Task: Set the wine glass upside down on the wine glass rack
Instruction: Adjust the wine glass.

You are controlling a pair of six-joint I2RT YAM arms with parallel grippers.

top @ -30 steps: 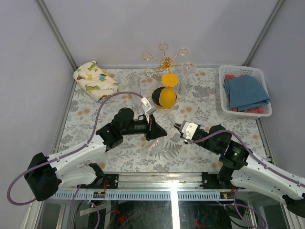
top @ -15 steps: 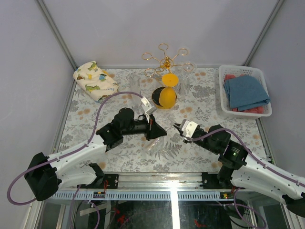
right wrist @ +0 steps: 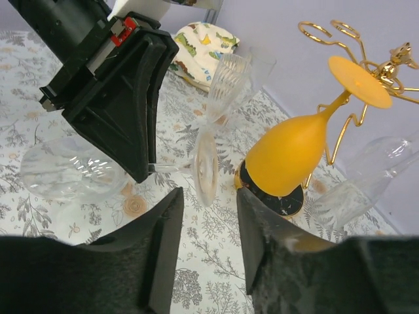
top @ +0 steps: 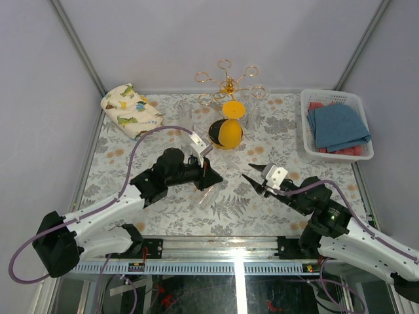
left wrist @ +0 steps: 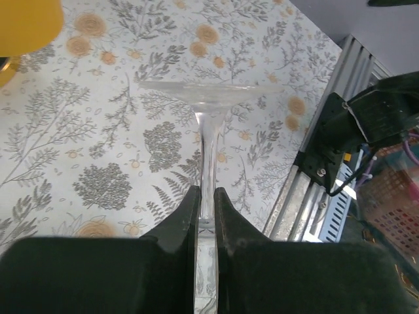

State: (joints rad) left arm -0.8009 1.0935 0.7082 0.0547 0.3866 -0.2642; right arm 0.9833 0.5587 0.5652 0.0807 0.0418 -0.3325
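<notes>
Your left hand (left wrist: 206, 196) pinches the wine glass (left wrist: 209, 134) stem, 6 o'clock of the wine glass rack (top: 228, 86) | right hand (right wrist: 208, 196) spread, empty | risk: stem swivels in pinch, clipping yellow glass (top: 230, 133).

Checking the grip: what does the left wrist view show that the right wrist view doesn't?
Only left wrist: the clear wine glass stem pinched between both fingers of the left gripper, and the metal rail. Only right wrist: that glass's bowl, the wine glass rack with its looped arms, the dinosaur-print cloth. Both: the glass's foot, the floral table.
</notes>
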